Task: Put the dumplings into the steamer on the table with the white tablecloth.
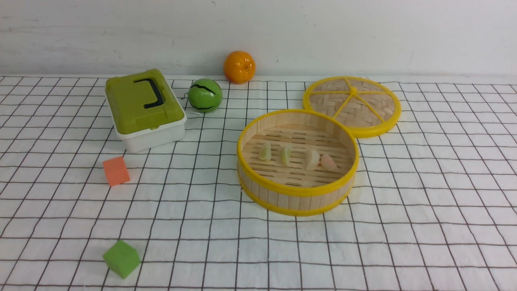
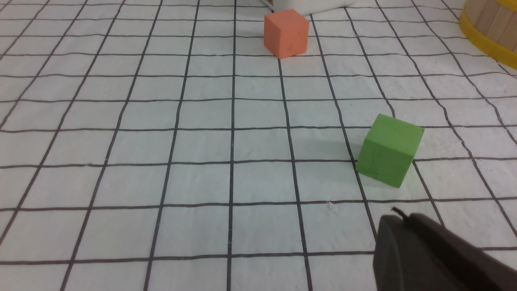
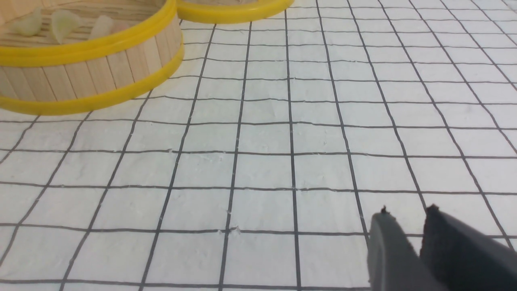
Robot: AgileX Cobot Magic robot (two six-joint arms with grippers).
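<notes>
Four small dumplings, two translucent pale green [image 1: 286,155] and two pinkish-cream [image 1: 312,160], lie in a rough row on the slatted floor of the round bamboo steamer with yellow rims [image 1: 299,209], just right of centre in the front view. The pinkish-cream pair lie close together; contact between them cannot be confirmed. The steamer stands upright on the tabletop with its white, black-gridded cloth [image 1: 404,242]. Behind it, upper right, is the flat woven lid with yellow spokes [image 1: 367,106]; the steamer is uncovered.

Left tool [image 2: 400,216]: clenched, nothing seen in it. Right tool [image 3: 408,228]: released, tips slightly apart, nothing between them. Both are away from the steamer.

Assessment: loading appears complete, and the step in hand is judged to be finishing with the arms clear. To do it well, keep both tools away from the rim and avoid dragging the cloth, which could shift the basket. No correction to the row seems needed; should one be made, descend from above inside the wall and pinch lightly, since the dumplings look soft and could slip or deform.
</notes>
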